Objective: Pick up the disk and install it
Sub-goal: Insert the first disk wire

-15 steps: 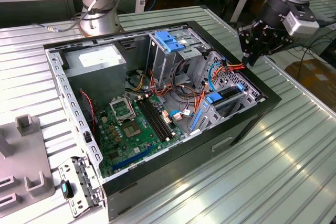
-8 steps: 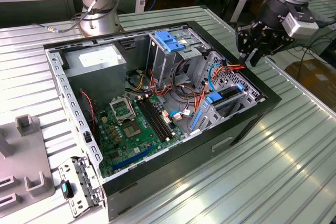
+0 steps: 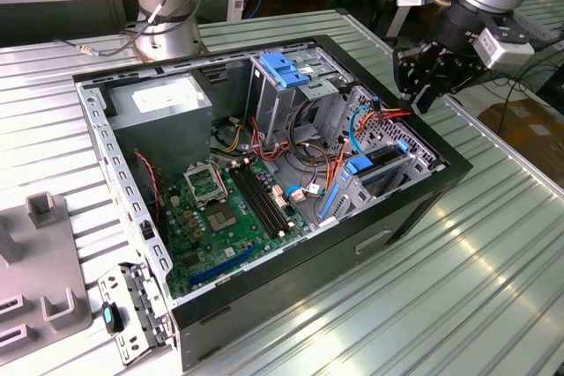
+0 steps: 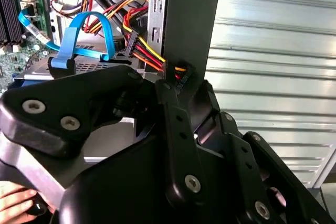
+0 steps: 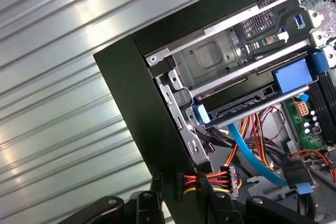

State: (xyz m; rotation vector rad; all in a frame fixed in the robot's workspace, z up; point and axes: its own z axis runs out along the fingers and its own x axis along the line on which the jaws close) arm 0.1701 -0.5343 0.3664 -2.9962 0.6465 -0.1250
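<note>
The disk [image 3: 381, 163], a dark slab in a bright blue bracket, lies in the drive bay at the exterior view's right corner of the open computer case [image 3: 414, 209]. In the first wrist view the disk [image 5: 247, 102] sits level between the bay's rails, its blue bracket showing at both ends. My gripper [image 3: 421, 97] hangs above the case's right wall, up and apart from the disk. It is open and holds nothing. In both wrist views the black fingers [image 5: 153, 195] [image 4: 176, 124] stand on either side of the case's wall edge.
A tall metal cage with a blue plate [image 3: 286, 68] rises in the middle of the case, with the motherboard [image 3: 229, 209] and loose cables [image 3: 352, 129] beside it. A second arm's base [image 3: 167, 6] stands behind. A grey fixture [image 3: 44, 253] sits at the left on the ribbed table [image 3: 458, 305].
</note>
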